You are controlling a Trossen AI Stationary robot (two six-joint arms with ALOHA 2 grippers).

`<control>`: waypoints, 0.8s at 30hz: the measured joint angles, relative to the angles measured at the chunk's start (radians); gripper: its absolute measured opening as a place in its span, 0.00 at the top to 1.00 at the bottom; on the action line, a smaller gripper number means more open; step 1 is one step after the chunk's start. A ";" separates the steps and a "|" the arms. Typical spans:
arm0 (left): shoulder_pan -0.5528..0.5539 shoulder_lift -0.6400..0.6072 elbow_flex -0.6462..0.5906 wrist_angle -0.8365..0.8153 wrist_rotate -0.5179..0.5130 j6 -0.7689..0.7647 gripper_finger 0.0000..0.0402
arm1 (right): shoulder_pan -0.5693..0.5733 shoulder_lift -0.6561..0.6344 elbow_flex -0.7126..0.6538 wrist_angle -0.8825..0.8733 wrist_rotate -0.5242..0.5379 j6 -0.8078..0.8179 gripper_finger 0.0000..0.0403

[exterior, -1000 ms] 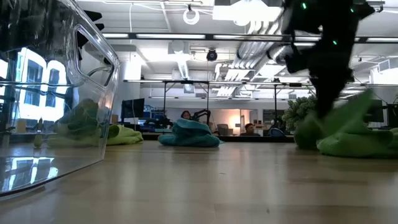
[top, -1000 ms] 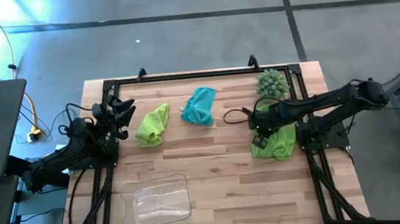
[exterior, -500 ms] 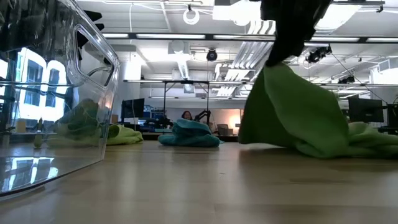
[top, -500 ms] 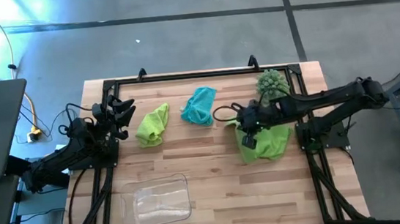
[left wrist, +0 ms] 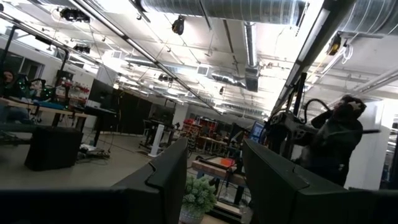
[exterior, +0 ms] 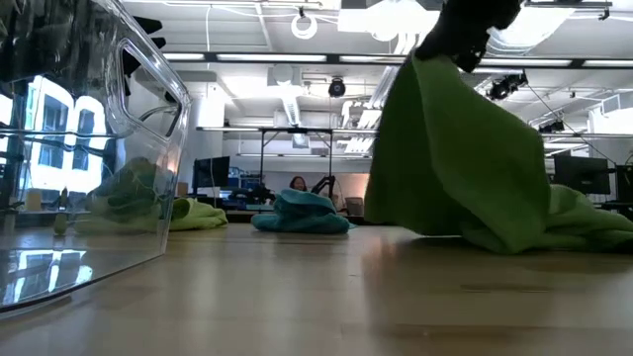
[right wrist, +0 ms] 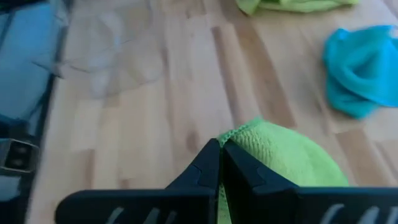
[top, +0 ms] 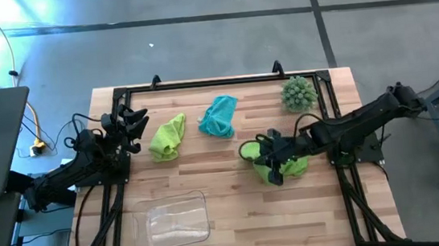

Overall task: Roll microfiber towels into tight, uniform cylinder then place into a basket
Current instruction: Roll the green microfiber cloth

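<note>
My right gripper (top: 271, 165) is shut on a lime green microfiber towel (top: 295, 165) at the table's right middle. In the low view this towel (exterior: 465, 158) hangs like a tent from the gripper, which is mostly above the picture's top. A second lime towel (top: 168, 138) and a teal towel (top: 220, 116) lie bunched on the wood farther left. The clear basket (top: 172, 221) stands at the near left. My left gripper (top: 135, 125) waits raised at the left edge, open and holding nothing (left wrist: 214, 180). My right gripper pinches a hemmed edge of the lime towel (right wrist: 244, 132) between its two fingertips (right wrist: 211, 163). The fingers slant downward, coming from the table's right. The held part is lifted clear; the cloth hangs below it and its lower right end (exterior: 584, 229) lies on the table.
A spiky grey-green ball (top: 298, 92) sits at the far right corner. A black cable loop (top: 248, 148) lies by the right gripper. Black frame rails (top: 120, 181) run along the table's sides. Bare wood (top: 244, 209) spreads between the basket and the held towel.
My right gripper has moved toward the table's left and slightly near edge while rising and tipping flatter, staying shut. The lime towel's held edge has been lifted and drawn leftward, spreading the cloth into a tall hanging sheet. Its right end has stayed on the table.
</note>
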 joint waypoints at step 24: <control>-0.001 0.000 0.000 0.066 0.024 -0.223 0.64 | 0.075 0.018 0.000 0.064 0.045 -0.075 1.00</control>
